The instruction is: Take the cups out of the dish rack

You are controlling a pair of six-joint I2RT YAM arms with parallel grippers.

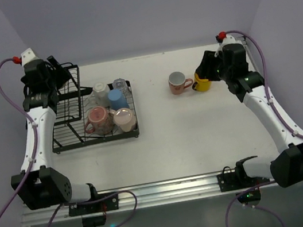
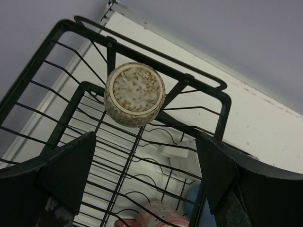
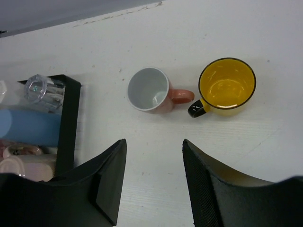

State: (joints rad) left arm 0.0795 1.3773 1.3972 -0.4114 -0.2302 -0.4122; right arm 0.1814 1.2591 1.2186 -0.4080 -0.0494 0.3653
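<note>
Both open and empty, the left gripper (image 2: 144, 166) above the upturned beige cup (image 2: 135, 94) inside the dish rack (image 2: 223, 111) could snag wires descending, while the right gripper (image 3: 154, 179) hangs well right of it.

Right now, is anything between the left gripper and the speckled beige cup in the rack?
Nothing visible does. In the left wrist view the speckled beige cup shows whole. The wires of the dish rack run behind and beside it, and the left gripper is open below it in the frame, with only air between.
</note>
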